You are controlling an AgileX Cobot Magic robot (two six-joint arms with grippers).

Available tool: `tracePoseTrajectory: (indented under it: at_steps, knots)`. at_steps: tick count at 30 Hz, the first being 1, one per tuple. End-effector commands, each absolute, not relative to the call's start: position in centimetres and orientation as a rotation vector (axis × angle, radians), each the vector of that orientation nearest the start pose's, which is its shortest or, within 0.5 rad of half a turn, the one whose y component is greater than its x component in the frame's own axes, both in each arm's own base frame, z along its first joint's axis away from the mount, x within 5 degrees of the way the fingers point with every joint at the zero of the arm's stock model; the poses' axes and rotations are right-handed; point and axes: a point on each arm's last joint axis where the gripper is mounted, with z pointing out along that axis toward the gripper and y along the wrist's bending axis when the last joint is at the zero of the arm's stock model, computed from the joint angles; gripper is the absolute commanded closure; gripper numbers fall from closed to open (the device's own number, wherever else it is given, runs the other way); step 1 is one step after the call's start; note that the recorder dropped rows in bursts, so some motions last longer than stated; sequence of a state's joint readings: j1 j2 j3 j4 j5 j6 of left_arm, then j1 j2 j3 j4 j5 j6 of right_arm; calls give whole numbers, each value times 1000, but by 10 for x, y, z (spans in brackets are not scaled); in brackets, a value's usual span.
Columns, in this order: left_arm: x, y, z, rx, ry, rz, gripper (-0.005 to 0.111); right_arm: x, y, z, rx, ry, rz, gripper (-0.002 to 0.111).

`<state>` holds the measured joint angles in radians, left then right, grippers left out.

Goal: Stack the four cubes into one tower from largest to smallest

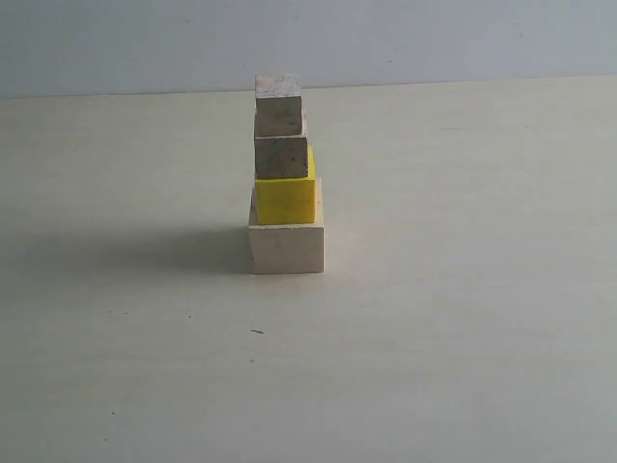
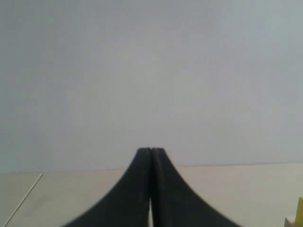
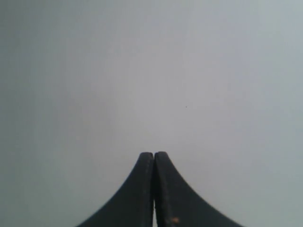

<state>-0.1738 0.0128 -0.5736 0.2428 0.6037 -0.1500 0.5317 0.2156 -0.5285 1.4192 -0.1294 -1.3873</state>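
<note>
Four cubes stand as one upright tower (image 1: 284, 178), slightly toward 11 o'clock from the counter (image 1: 463, 338) middle. Left jaws are clenched on nothing; the yellow cube (image 2: 300, 208) peeks in at the view's border. Right jaws, clenched too, see only wall (image 3: 151, 71), so the left arm seems nearer.

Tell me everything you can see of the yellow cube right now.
The yellow cube is bright, evenly coloured and looks painted, with clean edges. It stands upright as the second level of the tower, resting on the large pale wooden cube and carrying the medium grey cube. A thin yellow strip shows to the right of that medium cube. Nothing else touches it.
</note>
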Motion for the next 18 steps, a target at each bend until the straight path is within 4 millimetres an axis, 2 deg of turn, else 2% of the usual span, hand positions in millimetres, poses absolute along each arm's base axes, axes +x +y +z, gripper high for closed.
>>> tracePoseTrajectory:
  at_steps: [1,10,18]
  knots:
    - [-3,14,327,33,1603,3,107,37,9,375,-160,1157,451,108]
    - [5,8,319,34,1591,-88,107,40,10,369,-157,1178,461,108]
    - [22,4,298,71,1558,-63,107,40,10,369,-157,1178,461,108]
